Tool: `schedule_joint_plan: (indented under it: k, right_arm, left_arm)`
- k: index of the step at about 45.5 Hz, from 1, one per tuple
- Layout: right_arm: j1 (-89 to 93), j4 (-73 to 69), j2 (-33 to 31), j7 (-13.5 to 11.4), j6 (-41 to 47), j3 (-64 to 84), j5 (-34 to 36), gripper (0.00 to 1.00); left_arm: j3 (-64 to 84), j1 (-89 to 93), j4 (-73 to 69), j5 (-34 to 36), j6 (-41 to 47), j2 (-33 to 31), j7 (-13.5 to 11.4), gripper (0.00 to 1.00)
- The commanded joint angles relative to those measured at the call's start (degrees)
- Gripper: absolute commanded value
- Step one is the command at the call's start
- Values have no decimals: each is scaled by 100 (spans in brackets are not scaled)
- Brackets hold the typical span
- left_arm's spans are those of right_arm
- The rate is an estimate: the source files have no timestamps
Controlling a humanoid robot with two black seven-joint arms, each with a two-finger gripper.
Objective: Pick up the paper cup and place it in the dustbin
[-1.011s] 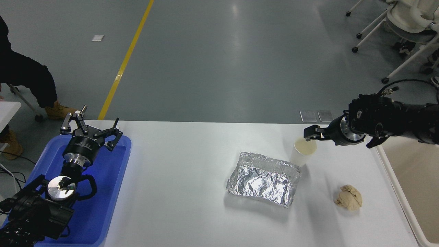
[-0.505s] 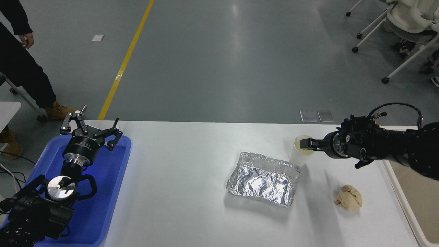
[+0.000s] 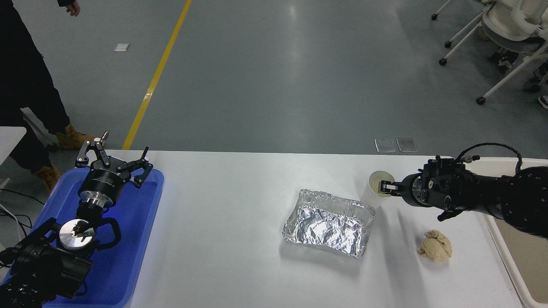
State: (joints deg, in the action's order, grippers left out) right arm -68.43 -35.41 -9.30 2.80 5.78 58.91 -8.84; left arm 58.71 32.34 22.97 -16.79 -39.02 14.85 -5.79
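Observation:
The white paper cup [image 3: 375,191] stands upright on the white table, just behind the far right corner of the foil tray. My right gripper [image 3: 386,187] reaches in from the right and sits at the cup's right rim, low over the table; the grip itself is not clear from this angle. The cream-beige dustbin [image 3: 532,262] stands at the table's right edge, partly hidden behind my right arm. My left gripper [image 3: 113,161] is parked open and empty over the blue tray at the lower left.
A crinkled silver foil tray [image 3: 329,222] lies mid-table, left of the cup. A crumpled tan paper wad [image 3: 435,245] lies in front of my right arm. A flat blue tray [image 3: 128,239] is at the left. A person stands at the far left; chairs stand at the top right.
My right gripper has come down to the cup's right rim. The cup has stayed put. The person at the left has shifted.

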Motion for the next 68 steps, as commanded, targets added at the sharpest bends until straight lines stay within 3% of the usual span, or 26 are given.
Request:
schedule_joint_plan:
  k: [1, 20, 36, 52, 68]
  right_arm:
    - [-12, 8, 8, 10, -95, -2, 57, 0]
    - [-486, -141, -106, 19, -113, 6, 66, 0]
    - [-2279, -1978, -1213, 19, 10, -20, 49, 0]
    - [-4326, -2514, -2312, 19, 1205, 121, 22, 0]
    - [-5154, -2523, -2559, 19, 1637, 393, -30, 0]
  left_arm:
    - [0, 0, 6, 0, 0, 0, -1, 100]
    - [0, 0, 6, 0, 0, 0, -1, 100]
    - [0, 0, -3, 0, 0, 0, -1, 100]
    - [0, 0, -3, 0, 0, 0, -1, 100]
    - [0, 0, -3, 0, 0, 0, -1, 100]
